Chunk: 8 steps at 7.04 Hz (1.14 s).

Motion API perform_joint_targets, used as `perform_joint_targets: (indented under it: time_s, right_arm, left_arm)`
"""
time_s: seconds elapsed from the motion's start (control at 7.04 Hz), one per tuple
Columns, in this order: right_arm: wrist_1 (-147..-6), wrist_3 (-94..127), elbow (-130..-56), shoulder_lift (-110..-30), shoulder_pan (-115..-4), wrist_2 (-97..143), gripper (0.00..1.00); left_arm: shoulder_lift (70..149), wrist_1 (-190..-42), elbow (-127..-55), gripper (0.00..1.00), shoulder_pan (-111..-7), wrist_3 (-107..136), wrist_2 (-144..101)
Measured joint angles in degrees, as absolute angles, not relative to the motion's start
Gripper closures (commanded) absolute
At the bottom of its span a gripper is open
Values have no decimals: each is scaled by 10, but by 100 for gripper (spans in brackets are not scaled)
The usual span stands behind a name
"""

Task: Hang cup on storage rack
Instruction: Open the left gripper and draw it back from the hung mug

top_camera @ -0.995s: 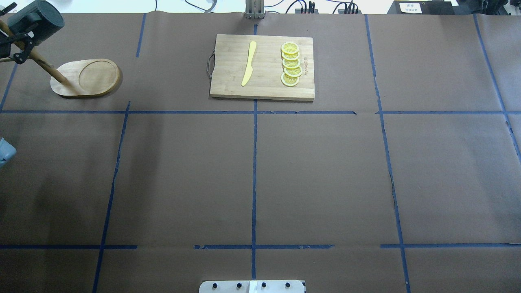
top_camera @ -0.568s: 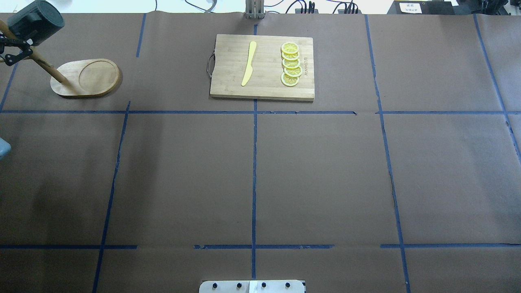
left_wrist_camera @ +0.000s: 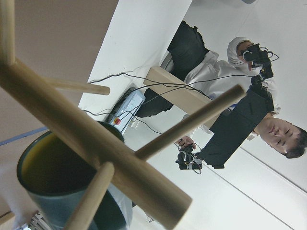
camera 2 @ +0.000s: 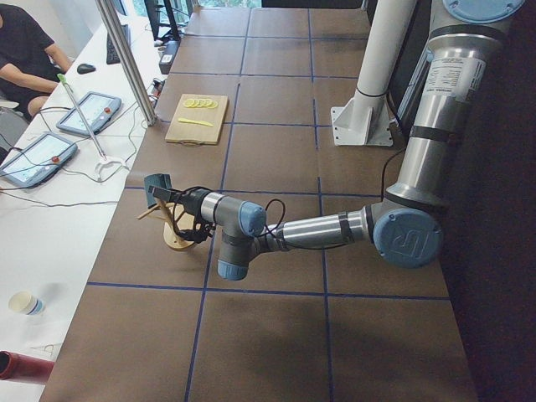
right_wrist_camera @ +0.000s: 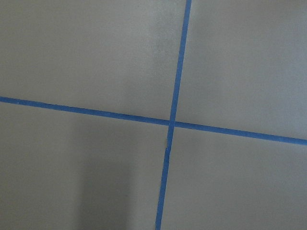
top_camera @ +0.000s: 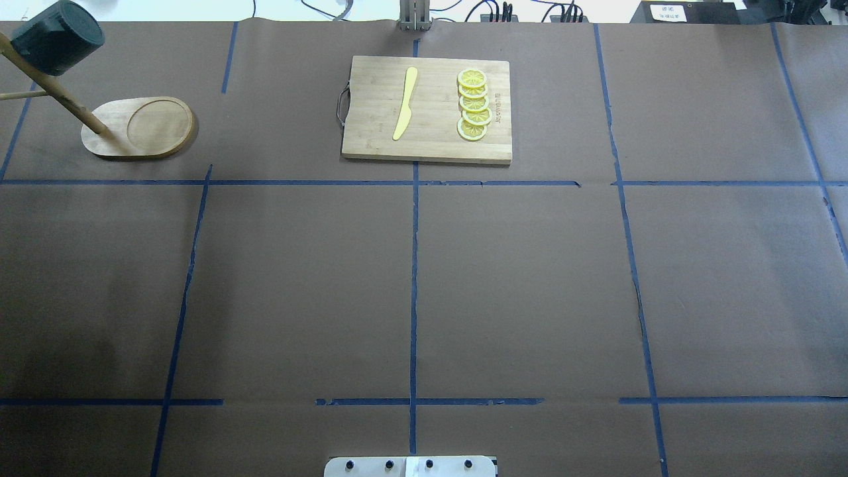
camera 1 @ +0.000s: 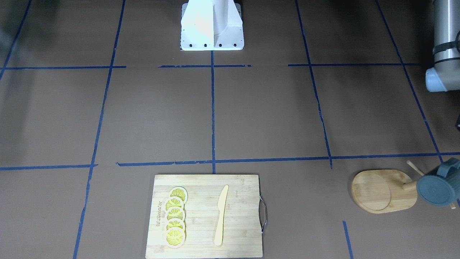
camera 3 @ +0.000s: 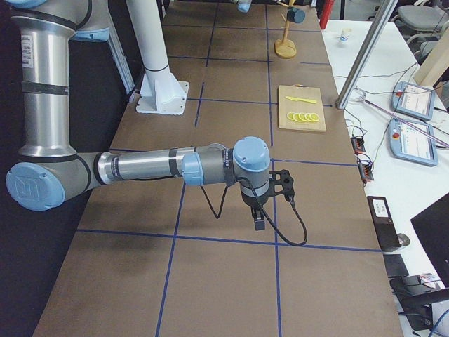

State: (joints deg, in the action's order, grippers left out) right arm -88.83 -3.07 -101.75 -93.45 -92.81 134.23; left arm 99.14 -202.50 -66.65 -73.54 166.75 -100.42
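Note:
The dark blue-grey cup hangs on an upper peg of the bamboo storage rack at the far left of the table, flat bottom outward. It also shows in the front view and the left side view. The left wrist view looks up past the rack's pole at the cup's yellow inside. My left gripper is beside the rack, apart from the cup; it is open. My right gripper hovers over bare table far from the rack; it is open.
A rectangular cutting board with a yellow knife and several lemon slices lies at the far middle. The rack's oval base sits near the table's left end. The robot's base plate is at the near edge.
My left gripper's black fingers, seen by the rack pole at the overhead view's left edge, have drawn back out of that view. The cup stays hanging on the peg.

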Motion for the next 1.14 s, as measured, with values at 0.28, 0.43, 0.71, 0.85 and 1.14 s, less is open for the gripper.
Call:
perform_joint_targets:
  time_s: [0.28, 0.43, 0.71, 0.85, 1.14]
  right_arm:
    - [-889, -31, -1017, -935, -928, 1342, 0]
    - [-889, -31, -1016, -935, -928, 1342, 0]
    - [-889, -31, -1016, -935, -928, 1342, 0]
    - [-889, -31, -1016, -935, -928, 1342, 0]
    - [-889, -31, -1014, -935, -928, 1342, 0]
  left_arm:
    - [955, -2004, -735, 0, -749, 1667, -1030]
    - [945, -1978, -771, 0, -764, 1657, -1052]
    - [939, -1853, -870, 0, -813, 1517, -1124]
    - [929, -1783, -924, 0, -829, 1417, -1139]
    - [890, -1660, -1015, 0, -860, 1175, -1157]
